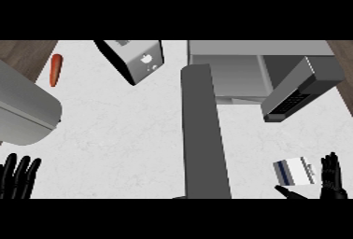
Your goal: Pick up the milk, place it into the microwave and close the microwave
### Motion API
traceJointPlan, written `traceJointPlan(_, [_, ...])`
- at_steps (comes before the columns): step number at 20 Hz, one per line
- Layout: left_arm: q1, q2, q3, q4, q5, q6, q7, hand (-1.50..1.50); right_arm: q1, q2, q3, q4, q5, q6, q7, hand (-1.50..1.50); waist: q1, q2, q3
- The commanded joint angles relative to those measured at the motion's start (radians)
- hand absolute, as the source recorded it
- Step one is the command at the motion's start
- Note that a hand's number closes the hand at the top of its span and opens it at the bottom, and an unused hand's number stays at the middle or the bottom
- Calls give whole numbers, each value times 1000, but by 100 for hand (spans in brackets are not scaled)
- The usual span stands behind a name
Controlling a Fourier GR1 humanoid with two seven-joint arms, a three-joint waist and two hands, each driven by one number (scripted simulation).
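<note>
The white table [117,140] carried an open microwave [234,70], its door [203,135] swung wide. A toaster [134,58] and a carrot [56,69] lay farther back. The right hand [332,179], fingers straight, flanked the milk [295,171] without gripping it. The left hand [17,175] rested open at the lower left edge.

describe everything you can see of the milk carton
The milk is a small white carton with a dark blue band on its left side. It sits on the white counter near the lower right, between the thumb and straight fingers of the right hand, which is not yet curled round it. Contact is unclear.
</note>
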Motion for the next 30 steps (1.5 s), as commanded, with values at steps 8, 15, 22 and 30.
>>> traceJointPlan(8, [-11,-3,29,33,9,-8,-16,-150,-168,-43,-58,448,-11,116,-267,-150,4,2,1])
traceJointPlan(15, [9,-3,-2,31,2,-11,-10,-150,-196,-34,-74,393,-47,134,-224,-150,3,1,1])
traceJointPlan(22, [30,-8,-2,34,-4,-18,-44,-150,-182,-9,-71,371,-95,320,-255,150,1,0,1])
traceJointPlan(30, [-68,41,73,51,69,-29,13,-150,-287,3,-43,353,-107,360,-178,150,6,3,2])
